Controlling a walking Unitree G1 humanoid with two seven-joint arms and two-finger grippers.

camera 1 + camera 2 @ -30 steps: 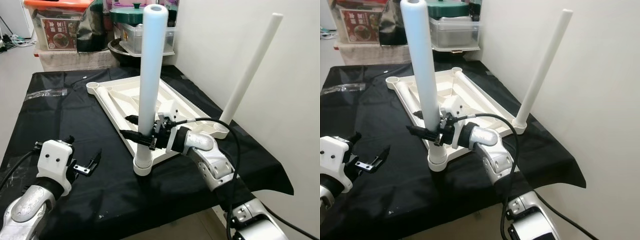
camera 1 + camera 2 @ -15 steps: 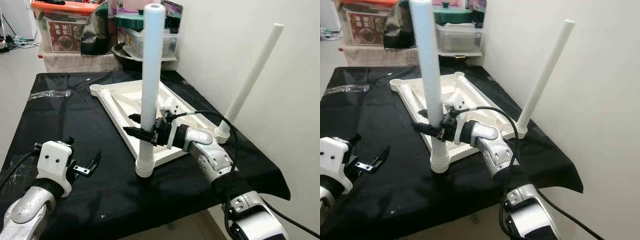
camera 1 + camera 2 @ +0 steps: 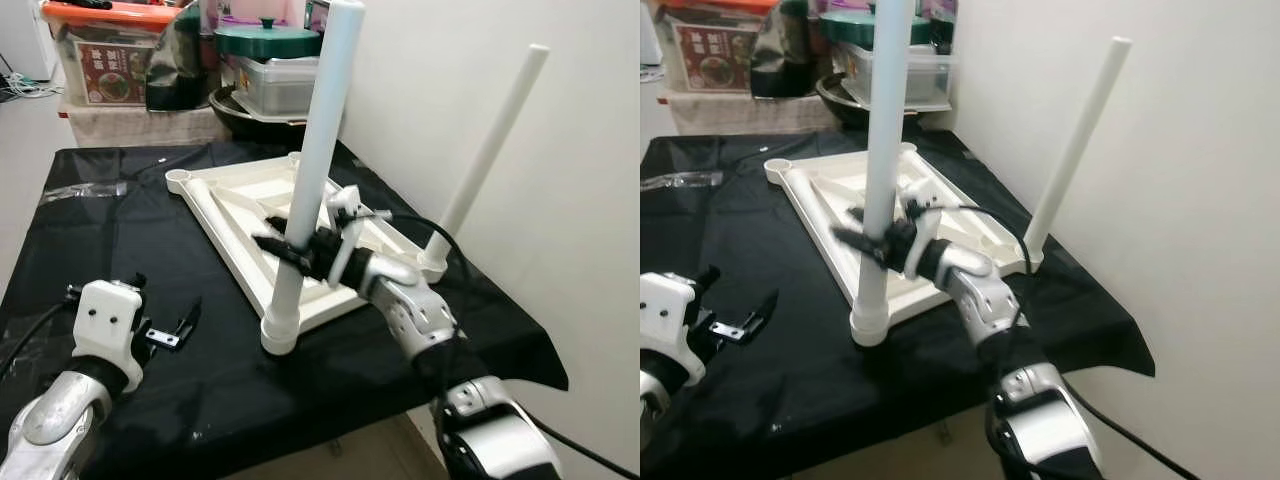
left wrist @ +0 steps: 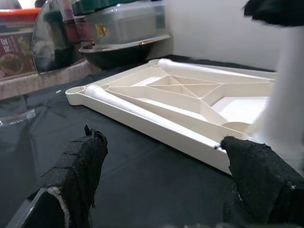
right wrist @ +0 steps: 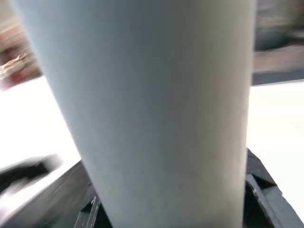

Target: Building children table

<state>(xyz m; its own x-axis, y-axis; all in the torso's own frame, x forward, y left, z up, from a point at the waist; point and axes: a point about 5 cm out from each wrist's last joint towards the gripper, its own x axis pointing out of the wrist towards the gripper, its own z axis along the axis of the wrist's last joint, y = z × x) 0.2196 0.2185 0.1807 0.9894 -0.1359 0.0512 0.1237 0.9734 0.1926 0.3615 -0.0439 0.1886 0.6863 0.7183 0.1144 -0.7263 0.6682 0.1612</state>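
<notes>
Gripping the tilted white table leg [image 3: 310, 180] in its clamped fingers, the right gripper [image 3: 300, 248] held it in the near corner socket of the upturned tabletop [image 3: 240, 200], where leaning risked jamming or unseating it; the left gripper [image 3: 165, 322] rested spread.

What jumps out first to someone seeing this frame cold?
A tall white table leg stands in the near corner socket of the upside-down white tabletop, gripped low down by the right gripper. A second leg rises at the wall-side corner. The left gripper rests open on the black cloth.
</notes>
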